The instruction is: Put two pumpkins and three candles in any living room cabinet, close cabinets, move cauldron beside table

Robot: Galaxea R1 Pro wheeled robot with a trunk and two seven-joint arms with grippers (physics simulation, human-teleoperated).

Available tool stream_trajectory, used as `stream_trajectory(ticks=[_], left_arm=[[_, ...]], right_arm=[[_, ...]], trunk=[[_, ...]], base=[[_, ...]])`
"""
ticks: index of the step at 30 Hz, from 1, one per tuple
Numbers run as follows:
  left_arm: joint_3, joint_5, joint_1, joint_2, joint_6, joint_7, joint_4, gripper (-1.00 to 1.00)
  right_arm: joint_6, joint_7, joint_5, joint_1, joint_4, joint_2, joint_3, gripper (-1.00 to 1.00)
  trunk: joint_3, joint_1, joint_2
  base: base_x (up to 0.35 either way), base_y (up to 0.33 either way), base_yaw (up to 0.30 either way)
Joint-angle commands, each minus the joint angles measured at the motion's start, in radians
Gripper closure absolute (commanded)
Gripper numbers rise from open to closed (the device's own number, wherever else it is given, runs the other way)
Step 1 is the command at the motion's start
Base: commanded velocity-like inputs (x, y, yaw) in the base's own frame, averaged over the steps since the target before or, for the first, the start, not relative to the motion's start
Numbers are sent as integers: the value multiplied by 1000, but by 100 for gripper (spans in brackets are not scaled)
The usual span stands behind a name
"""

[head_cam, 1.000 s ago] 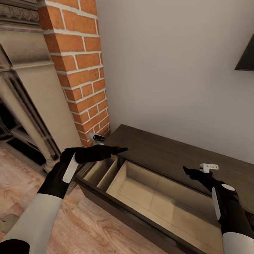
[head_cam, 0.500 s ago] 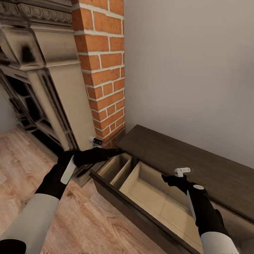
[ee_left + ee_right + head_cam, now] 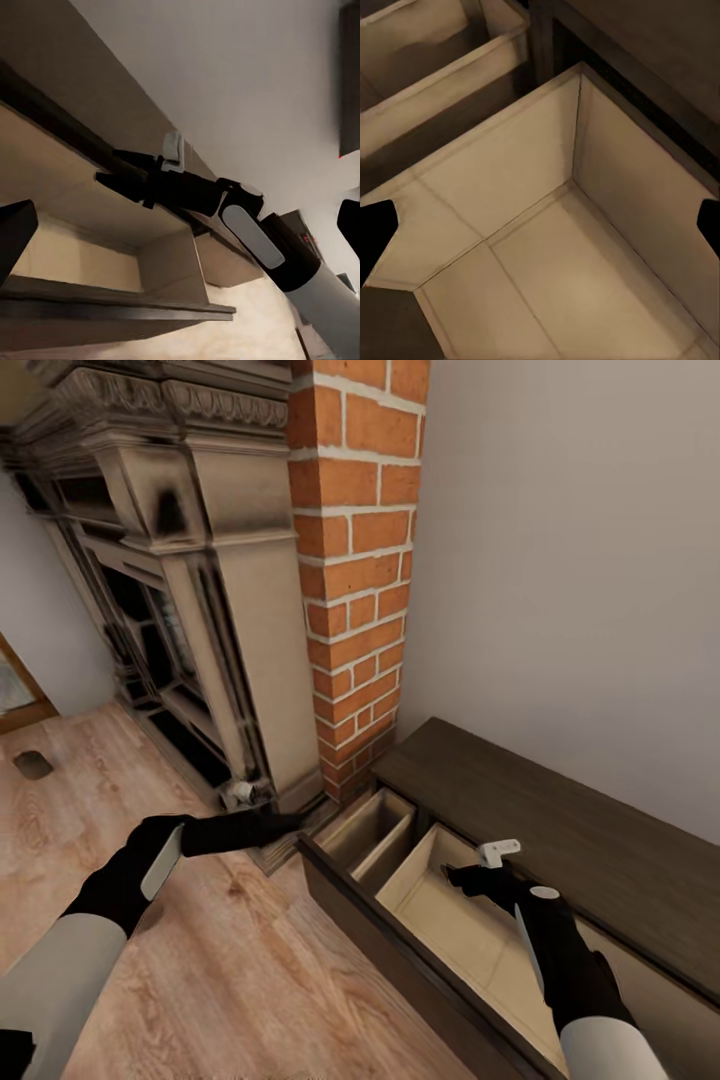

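cabinet [image 3: 560,830]: drawer out, pale compartments bare
right gripper [image 3: 458,876]: jaws spread wide, over the big compartment's far-left corner
left gripper [image 3: 290,821]: jaws spread wide, near fireplace [image 3: 215,620] base

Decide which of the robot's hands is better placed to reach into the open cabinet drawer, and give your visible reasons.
The right hand. It hangs over the large pale compartment of the open cabinet drawer, fingers spread and empty. The left hand points over the wooden floor, outside the drawer's front corner.
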Motion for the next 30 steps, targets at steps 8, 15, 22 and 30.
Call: stream_trajectory(ticks=[8,15,22,30], left_arm=[[3,-8,0,10,-39,6,75,-100],[2,-8,0,8,-56,6,87,-100],[2,-7,0,6,-56,7,87,-100],[1,-7,0,4,-56,7,88,-100]], right_arm=[[-2,-2,-1,0,77,0,19,-100],[-36,-2,-1,0,108,0,22,-100],[-44,-2,0,0,123,0,23,-100],[-44,-2,0,0,127,0,23,-100]], trunk=[[0,0,0],[0,0,0],[0,0,0],[0,0,0]], base=[[0,0,289],[0,0,289],[0,0,289],[0,0,289]])
